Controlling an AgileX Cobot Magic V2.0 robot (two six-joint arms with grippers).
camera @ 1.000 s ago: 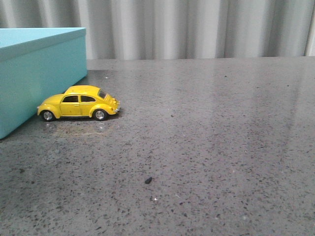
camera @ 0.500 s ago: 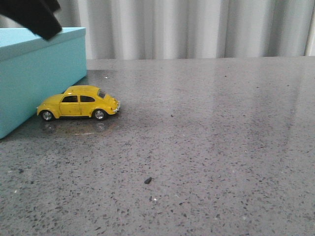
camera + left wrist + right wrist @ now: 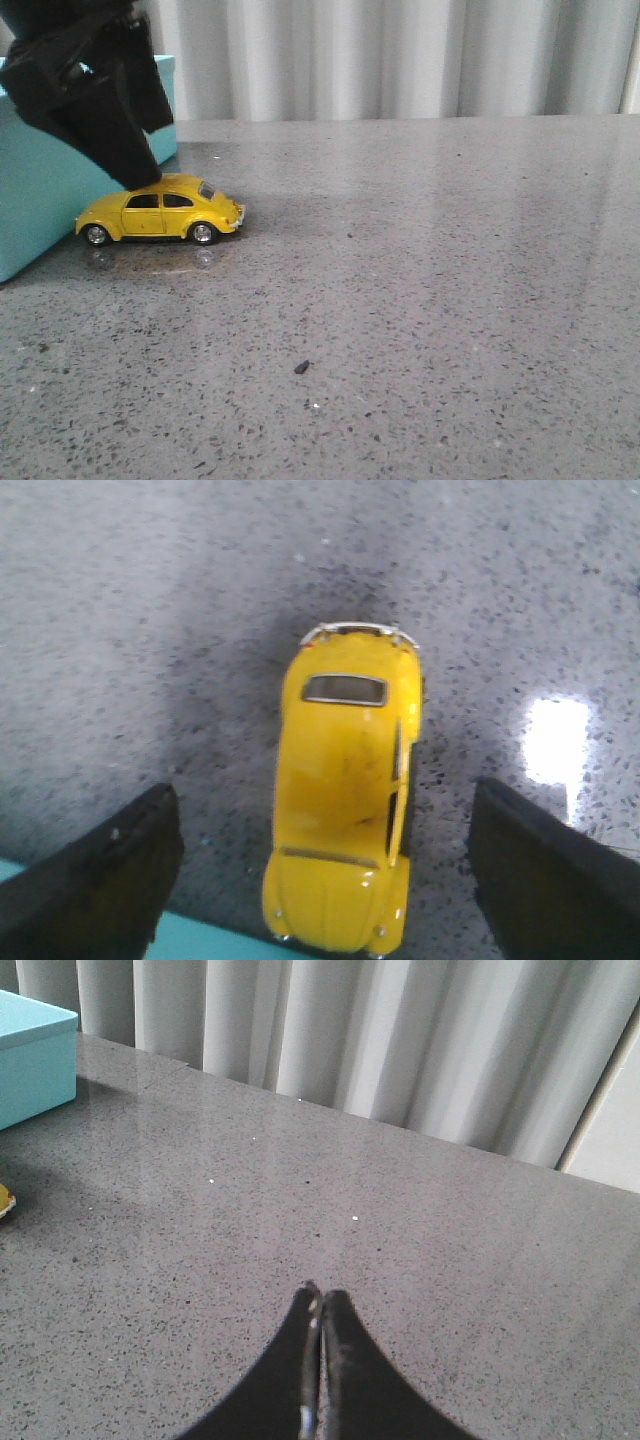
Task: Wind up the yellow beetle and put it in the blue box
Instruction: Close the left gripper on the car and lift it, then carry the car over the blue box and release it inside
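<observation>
The yellow beetle (image 3: 160,210) stands on its wheels on the grey table, its nose close to the blue box (image 3: 50,190) at the far left. My left gripper (image 3: 130,165) hangs just above the car's roof, open. In the left wrist view the beetle (image 3: 345,800) lies between the two black fingers (image 3: 100,880), clear of both, and a strip of the blue box (image 3: 200,945) shows by its nose. My right gripper (image 3: 320,1305) is shut and empty above bare table, out of the front view. The box corner (image 3: 30,1055) shows in the right wrist view.
A grey speckled table (image 3: 420,300) runs to a pleated pale curtain (image 3: 400,55) at the back. A small dark crumb (image 3: 301,367) lies on the table in front of the car. A bright light reflection (image 3: 555,740) sits on the table beside the car.
My left gripper has come down from the top left edge of the front view to just above the beetle's roof. The beetle and the box have not moved.
</observation>
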